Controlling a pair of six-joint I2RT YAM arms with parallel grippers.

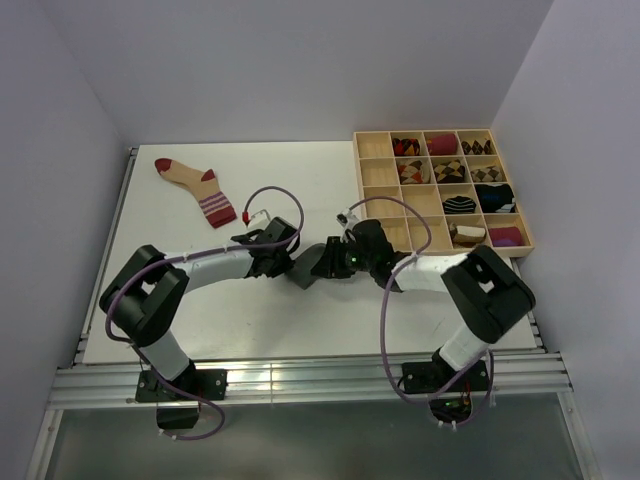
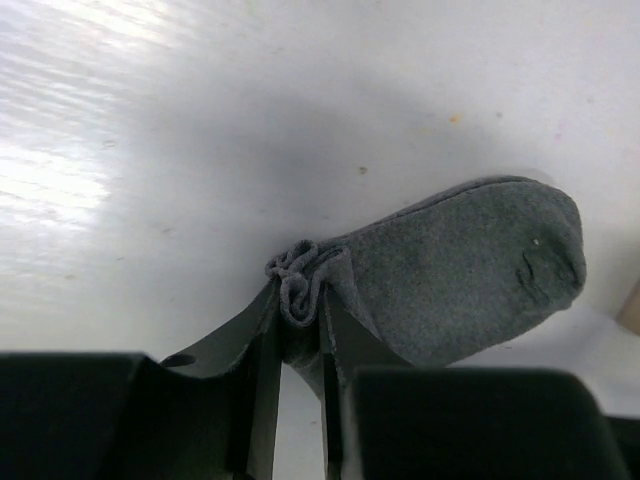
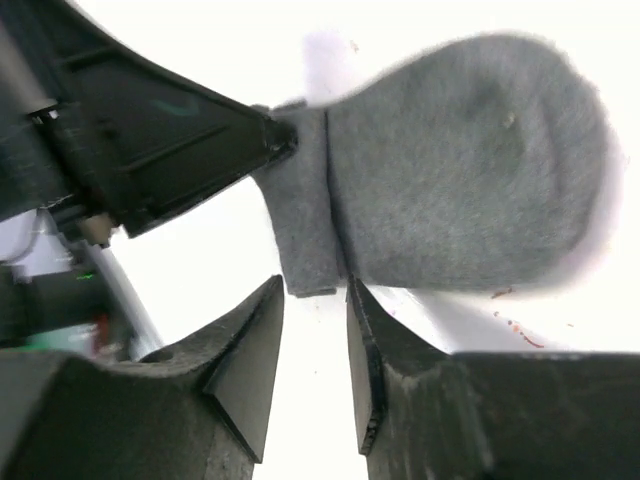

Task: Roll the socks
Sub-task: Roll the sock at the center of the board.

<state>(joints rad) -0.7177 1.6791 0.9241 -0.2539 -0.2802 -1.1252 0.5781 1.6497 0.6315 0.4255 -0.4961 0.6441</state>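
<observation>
A plain grey sock (image 2: 460, 270) lies on the white table between my two grippers; in the top view this grey sock (image 1: 304, 273) is a small dark wedge. My left gripper (image 2: 300, 310) is shut on its bunched, rolled-up edge. My right gripper (image 3: 315, 285) stands open, and the folded end of the grey sock (image 3: 460, 170) sits just past its fingertips, not between them. The left gripper's black finger (image 3: 170, 130) touches that same end from the left. A beige sock (image 1: 195, 186) with dark-red toe, heel and striped cuff lies flat at the far left.
A wooden compartment tray (image 1: 356, 180) stands at the back right, several cells holding rolled sock bundles (image 1: 447, 172). Both arms meet at the table's middle, with purple cables looping above them. Grey walls close in on three sides.
</observation>
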